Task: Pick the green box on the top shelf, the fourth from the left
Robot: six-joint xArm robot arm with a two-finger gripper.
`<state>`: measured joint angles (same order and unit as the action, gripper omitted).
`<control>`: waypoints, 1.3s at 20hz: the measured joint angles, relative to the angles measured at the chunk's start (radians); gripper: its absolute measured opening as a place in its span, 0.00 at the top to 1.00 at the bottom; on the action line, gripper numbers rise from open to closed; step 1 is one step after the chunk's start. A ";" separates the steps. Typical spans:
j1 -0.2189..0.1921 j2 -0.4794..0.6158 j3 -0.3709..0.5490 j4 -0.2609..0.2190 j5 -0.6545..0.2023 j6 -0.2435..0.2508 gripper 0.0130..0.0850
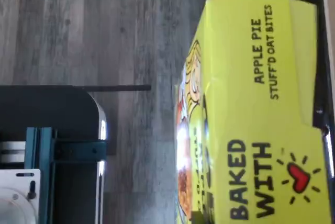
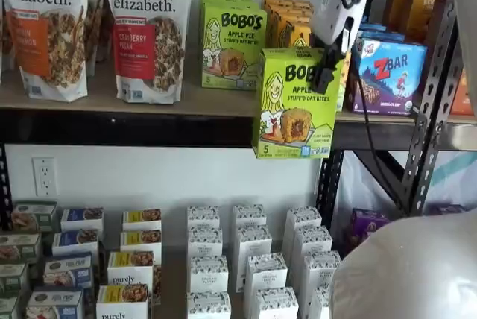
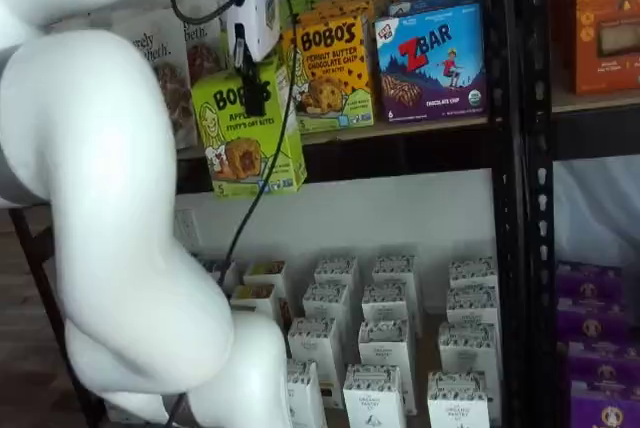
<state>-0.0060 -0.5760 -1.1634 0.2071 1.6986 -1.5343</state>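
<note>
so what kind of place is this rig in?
Likely a mock grocery aisle: steel racking with the top shelf of granola bags, rows of small cartons below. The gripper holds the green box.

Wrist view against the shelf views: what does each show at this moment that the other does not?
Only the wrist view shows the grey wood-look floor beneath and the carton's side panel reading "Baked with". Only the shelf views show the gripper, shut on the green box, which hangs clear of the top shelf in front of its black beam, with a second green box left standing, a ZBar box and granola bags alongside. Both share the held green box, readable as Apple Pie oat bites.
</note>
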 joint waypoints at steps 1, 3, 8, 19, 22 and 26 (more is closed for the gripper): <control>-0.004 -0.008 0.011 0.000 -0.004 -0.005 0.78; -0.012 -0.025 0.036 -0.001 -0.014 -0.014 0.78; -0.020 -0.052 0.075 -0.005 -0.028 -0.025 0.78; -0.022 -0.100 0.141 -0.005 -0.061 -0.031 0.78; -0.022 -0.110 0.155 -0.005 -0.070 -0.032 0.78; -0.023 -0.119 0.168 -0.009 -0.076 -0.033 0.78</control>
<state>-0.0288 -0.6950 -0.9956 0.1981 1.6223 -1.5677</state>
